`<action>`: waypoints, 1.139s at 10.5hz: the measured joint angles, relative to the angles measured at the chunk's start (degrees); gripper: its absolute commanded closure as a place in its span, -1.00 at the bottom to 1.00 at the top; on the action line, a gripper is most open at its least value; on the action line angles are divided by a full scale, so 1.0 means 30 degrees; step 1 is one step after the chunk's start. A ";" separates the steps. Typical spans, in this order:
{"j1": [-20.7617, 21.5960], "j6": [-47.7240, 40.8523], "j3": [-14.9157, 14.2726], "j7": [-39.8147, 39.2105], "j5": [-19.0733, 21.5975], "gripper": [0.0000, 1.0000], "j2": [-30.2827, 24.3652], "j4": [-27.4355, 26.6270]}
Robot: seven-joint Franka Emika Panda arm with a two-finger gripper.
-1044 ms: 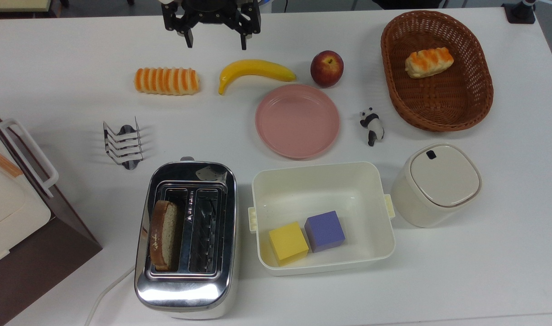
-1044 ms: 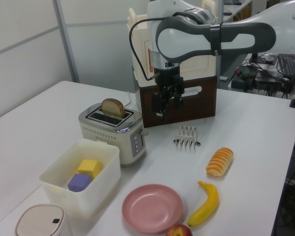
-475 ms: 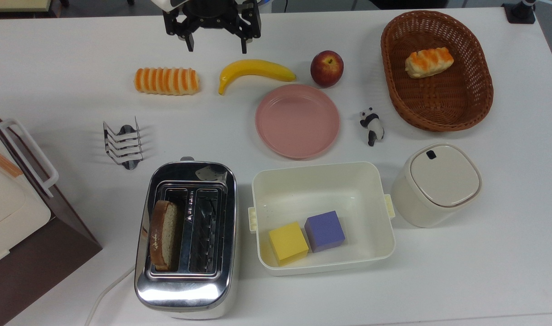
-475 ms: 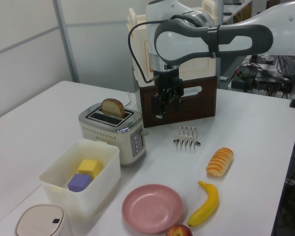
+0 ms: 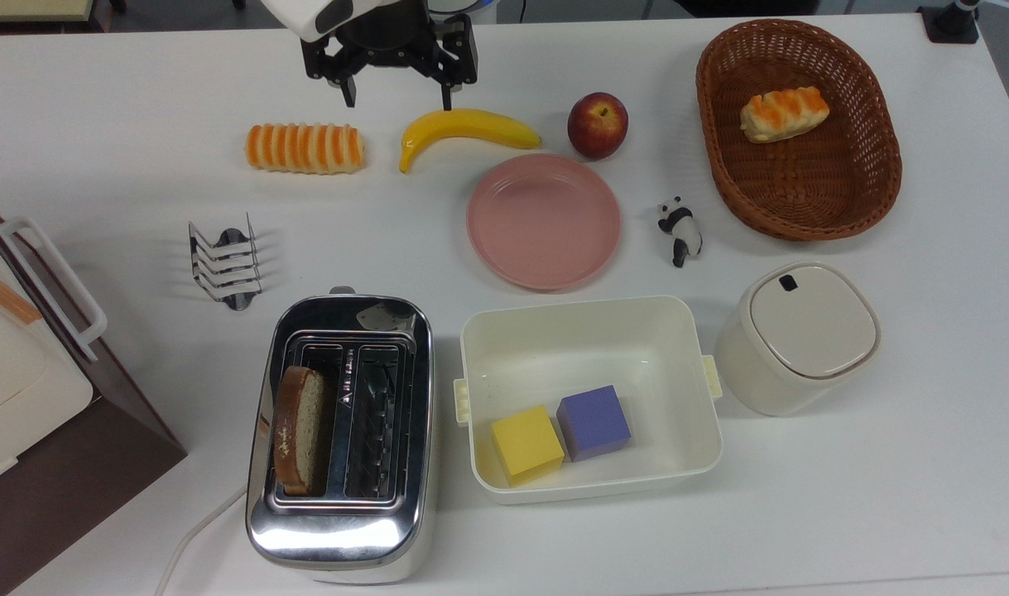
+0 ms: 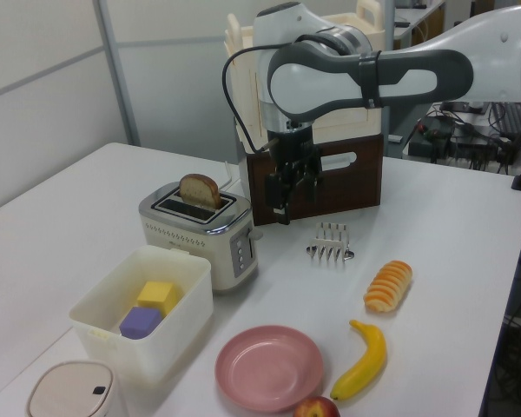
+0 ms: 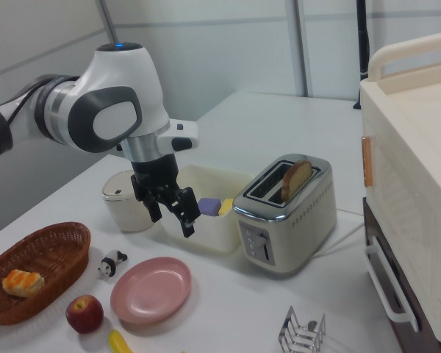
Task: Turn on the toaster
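Chrome and a white base mark the toaster (image 5: 341, 437), which is seen at about seven o'clock in the top view, just beside the white bin (image 5: 588, 397) holding a yellow and a purple block, with a slice of bread (image 5: 299, 428) standing proud in one slot. The gripper (image 5: 394, 93) is held in the air at about twelve o'clock in the top view, above the table's far strip near the banana (image 5: 466, 131) and the striped bread roll (image 5: 305, 148), well apart from the toaster; its jaws are spread and nothing is held between them. The step in hand is judged to be the approach, with the lever not yet pressed. A small knob (image 5: 342, 290) is glimpsed at the toaster's end toward the wire toast rack (image 5: 224, 263), and a control panel (image 7: 256, 244) is seen on that same end face in the right view. For the step to be done well, the gripper would best be brought above that end and lowered straight onto the knob, so that a steady downward push latches it. A path clear of the toast rack and of the large appliance (image 6: 317, 130) should be kept, and sideways force avoided, since the toaster looks light enough to slide or tip.
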 measured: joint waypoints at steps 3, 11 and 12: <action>-0.0001 0.0163 0.0000 -0.0006 -0.0016 0.44 0.0184 0.0037; -0.0206 0.4714 -0.0114 -0.1816 -0.0416 1.00 0.1993 0.0179; -0.0466 0.5287 -0.0120 -0.1983 -0.0516 1.00 0.2524 0.0340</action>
